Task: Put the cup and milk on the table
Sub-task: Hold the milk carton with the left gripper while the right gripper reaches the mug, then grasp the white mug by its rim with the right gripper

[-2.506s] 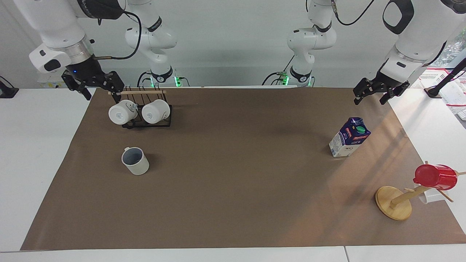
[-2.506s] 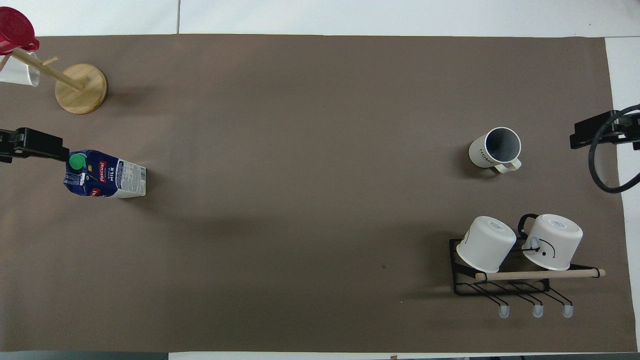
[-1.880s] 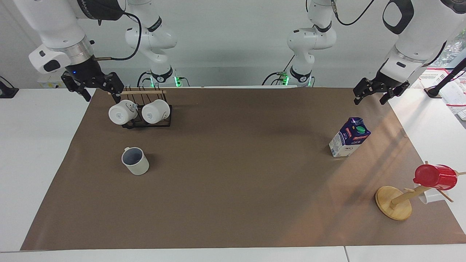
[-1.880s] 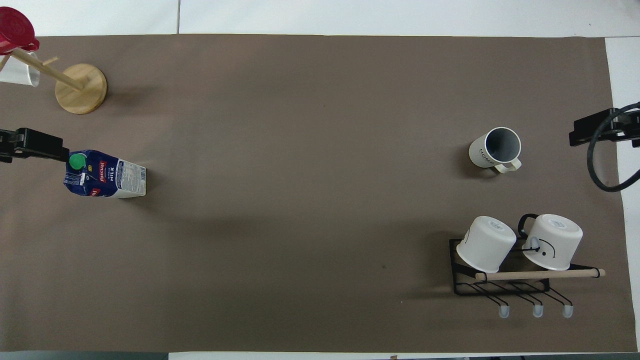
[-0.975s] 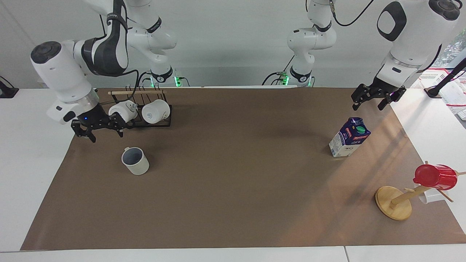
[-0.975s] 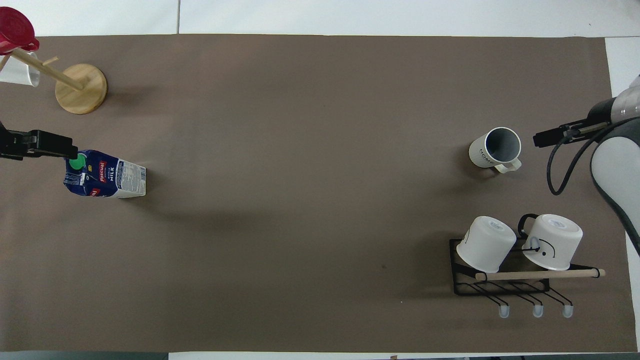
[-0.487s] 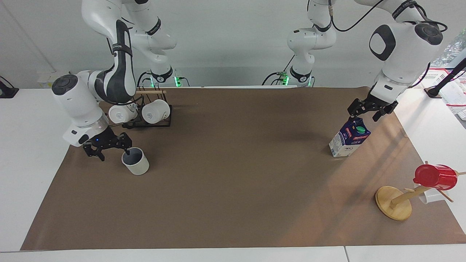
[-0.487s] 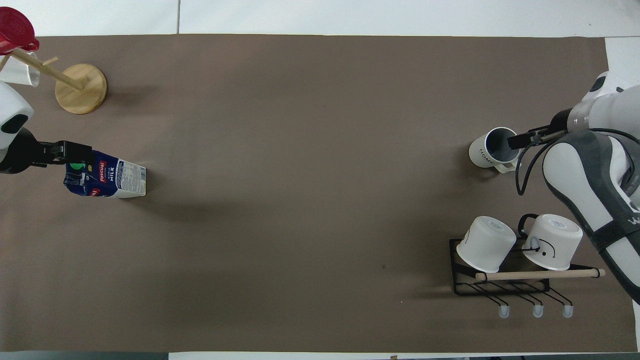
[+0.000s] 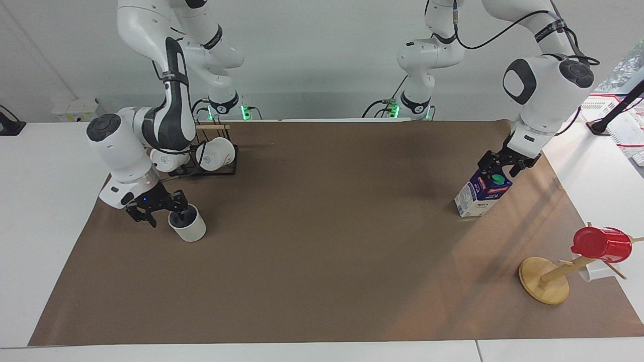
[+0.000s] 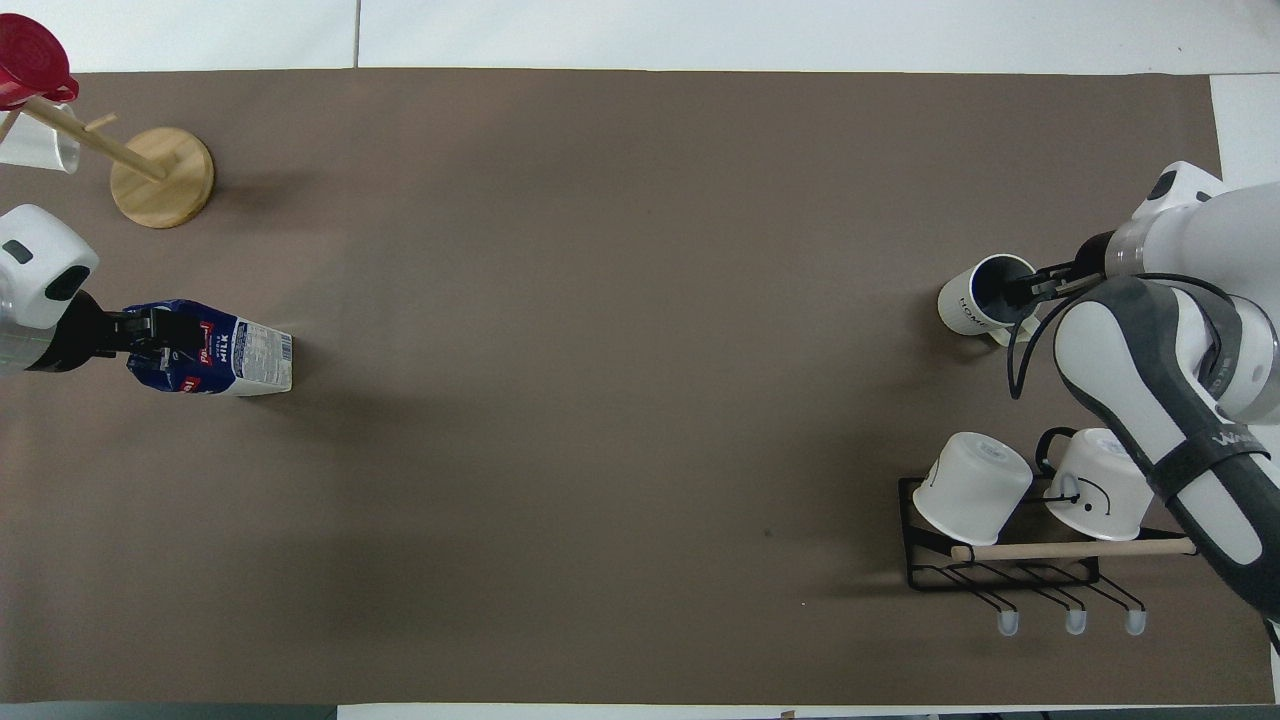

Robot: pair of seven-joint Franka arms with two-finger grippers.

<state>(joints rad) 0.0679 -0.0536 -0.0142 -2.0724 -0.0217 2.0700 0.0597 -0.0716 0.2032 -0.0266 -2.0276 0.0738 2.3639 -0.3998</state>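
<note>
Both pincers apart: right pincer (image 9: 160,213) straddles the rim of the cup (image 9: 187,225) near the mug rack (image 9: 204,168), left pincer (image 9: 503,164) brackets the milk (image 9: 482,190) top; seat deeper, close squarely, lift straight off the table (image 9: 322,281).

Our right arm bends down from its base, elbow high, forearm angled toward the table, wrist tilted so our right gripper (image 9: 163,213) (image 10: 1040,285) points downward and slightly inward. Its fingers are spread, one fingertip (image 9: 180,215) lower than the other and dipped out of sight. Our left arm arches over from its base, elbow raised, wrist turned steeply down, and our left gripper (image 9: 503,168) (image 10: 150,330) hangs low beneath it. Its fingers are parted too, tips pointing toward the table. Both wrists sit well above the table.
</note>
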